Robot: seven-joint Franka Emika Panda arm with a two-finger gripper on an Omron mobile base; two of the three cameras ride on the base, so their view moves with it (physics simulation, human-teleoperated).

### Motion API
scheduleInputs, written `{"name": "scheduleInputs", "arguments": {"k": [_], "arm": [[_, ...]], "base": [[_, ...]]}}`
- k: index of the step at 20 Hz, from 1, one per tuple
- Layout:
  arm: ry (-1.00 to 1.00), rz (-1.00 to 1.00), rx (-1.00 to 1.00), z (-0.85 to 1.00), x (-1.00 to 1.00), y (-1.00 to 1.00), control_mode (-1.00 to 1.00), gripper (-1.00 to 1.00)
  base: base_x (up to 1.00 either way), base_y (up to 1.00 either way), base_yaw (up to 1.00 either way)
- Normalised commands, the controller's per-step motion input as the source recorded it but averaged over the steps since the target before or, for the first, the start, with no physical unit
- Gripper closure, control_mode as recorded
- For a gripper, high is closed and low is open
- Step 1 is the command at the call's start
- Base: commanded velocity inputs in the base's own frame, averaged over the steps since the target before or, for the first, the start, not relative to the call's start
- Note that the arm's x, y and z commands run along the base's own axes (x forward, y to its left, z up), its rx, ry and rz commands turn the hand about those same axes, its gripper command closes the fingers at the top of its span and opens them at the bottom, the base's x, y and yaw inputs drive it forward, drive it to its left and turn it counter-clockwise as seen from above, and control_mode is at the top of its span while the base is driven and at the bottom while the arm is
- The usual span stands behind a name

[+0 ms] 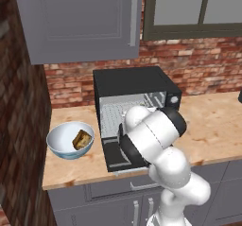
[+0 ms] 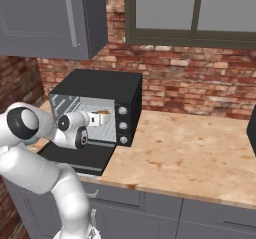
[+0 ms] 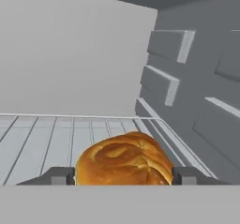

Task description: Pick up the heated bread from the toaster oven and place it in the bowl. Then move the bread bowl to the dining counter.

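Hand view, bottom center: the gripper (image 3: 123, 175) has its 2 jaws spread, 1 tip on each side of the heated bread (image 3: 123, 159), contact unclear. 1 bun, long axis running left-right across the frame, sitting on the wire rack (image 3: 56, 138) inside the toaster oven (image 1: 134, 85). Open rack to its left, ribbed wall close on the right, back wall beyond. In the left base view, 1 bowl (image 1: 62, 136) sits at left, holding 1 brown chunk (image 1: 82, 139).
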Motion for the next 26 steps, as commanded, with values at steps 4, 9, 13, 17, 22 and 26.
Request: {"name": "scheduleInputs", "arguments": {"k": [4,9,13,17,22,26], "arm": [[0.0,0.0,0.0,0.0,-0.72,-0.01,-1.0,1.0],[0.0,0.0,0.0,0.0,-0.58,0.0,-1.0,1.0],[-0.01,0.0,0.0,0.0,-0.49,0.0,-1.0,1.0],[-0.01,0.0,0.0,0.0,-0.46,0.0,-1.0,1.0],[-0.01,0.01,0.0,0.0,-0.6,0.0,-1.0,1.0],[-0.03,0.01,0.0,0.0,-0.81,0.0,-1.0,1.0]], "base": [[0.0,0.0,0.0],[0.0,0.0,0.0],[0.0,0.0,0.0],[0.0,0.0,0.0],[0.0,0.0,0.0],[0.0,0.0,0.0]]}}
